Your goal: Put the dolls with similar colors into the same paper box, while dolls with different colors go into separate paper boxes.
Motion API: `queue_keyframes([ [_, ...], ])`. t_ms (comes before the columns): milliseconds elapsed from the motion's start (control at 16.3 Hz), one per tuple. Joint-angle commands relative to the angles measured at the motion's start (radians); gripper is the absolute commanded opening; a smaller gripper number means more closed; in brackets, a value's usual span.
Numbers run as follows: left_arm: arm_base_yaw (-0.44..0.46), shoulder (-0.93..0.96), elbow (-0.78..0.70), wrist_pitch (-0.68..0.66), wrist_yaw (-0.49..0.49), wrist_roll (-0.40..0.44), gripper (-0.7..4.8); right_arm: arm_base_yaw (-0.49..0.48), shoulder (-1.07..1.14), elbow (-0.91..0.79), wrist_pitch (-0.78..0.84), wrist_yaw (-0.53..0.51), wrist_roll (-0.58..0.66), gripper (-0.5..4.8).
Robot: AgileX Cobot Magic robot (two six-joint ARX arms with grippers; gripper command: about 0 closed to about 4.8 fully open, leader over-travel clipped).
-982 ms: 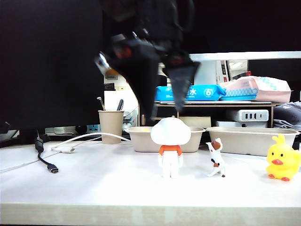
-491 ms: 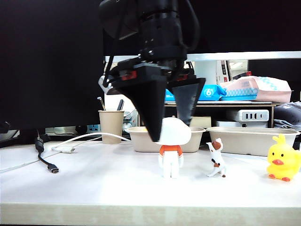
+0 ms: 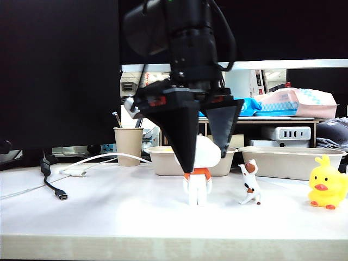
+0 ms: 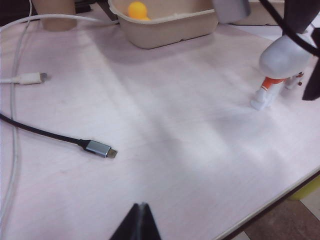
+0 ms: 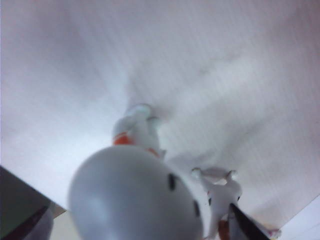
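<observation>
Lower now than a moment ago, the right gripper [image 3: 206,155] straddles the white figure's head with its jaws spread wide, nothing held.

Exterior view: three dolls stand on the table [image 3: 109,212] — the white figure [image 3: 198,171] with orange collar, the small white-and-brown animal [image 3: 250,183] just beside it, and one yellow duck [image 3: 327,184] well apart at the edge; two paper boxes [image 3: 288,161] sit side by side behind them, with one paper cup [image 3: 128,145] beside them. Left wrist view: the left gripper [image 4: 137,226] shows only dark fingertips pressed together, closed on nothing; a yellow-orange ball lies in the nearer box [image 4: 165,31], and two cable ends lie on the table. Right wrist view: the white figure's head fills the space between the right gripper's fingers, the small animal next to it.
</observation>
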Motion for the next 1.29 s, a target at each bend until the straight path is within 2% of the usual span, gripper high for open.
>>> queue_keyframes([
  [61, 0.0, 0.0, 0.003, 0.014, 0.0, 0.001, -0.05, 0.0, -0.005, 0.003, 0.03, -0.002, -0.004, 4.79],
  [368, 0.0, 0.0, 0.003, 0.014, 0.0, 0.001, -0.05, 0.0, 0.007, 0.003, 0.046, -0.01, -0.007, 4.79],
  [430, 0.0, 0.0, 0.003, 0.013, 0.0, 0.001, -0.05, 0.001, 0.007, 0.003, 0.046, -0.011, -0.007, 4.56],
  [552, 0.0, 0.0, 0.003, 0.014, 0.0, 0.001, -0.05, 0.001, 0.007, 0.003, 0.05, -0.01, -0.007, 4.46],
  [736, 0.0, 0.0, 0.003, 0.014, 0.0, 0.001, -0.05, 0.001, 0.007, 0.003, 0.056, -0.011, -0.007, 3.25],
  [920, 0.0, 0.0, 0.003, 0.013, 0.0, 0.001, -0.05, 0.001, 0.007, 0.003, 0.054, -0.021, -0.007, 2.76],
  [1043, 0.0, 0.0, 0.003, 0.013, 0.0, 0.001, -0.05, 0.001, 0.007, 0.003, 0.054, -0.021, -0.008, 1.74],
  [1289, 0.0, 0.0, 0.003, 0.014, 0.0, 0.001, -0.05, 0.001, 0.007, 0.003, 0.056, -0.021, -0.008, 1.65],
])
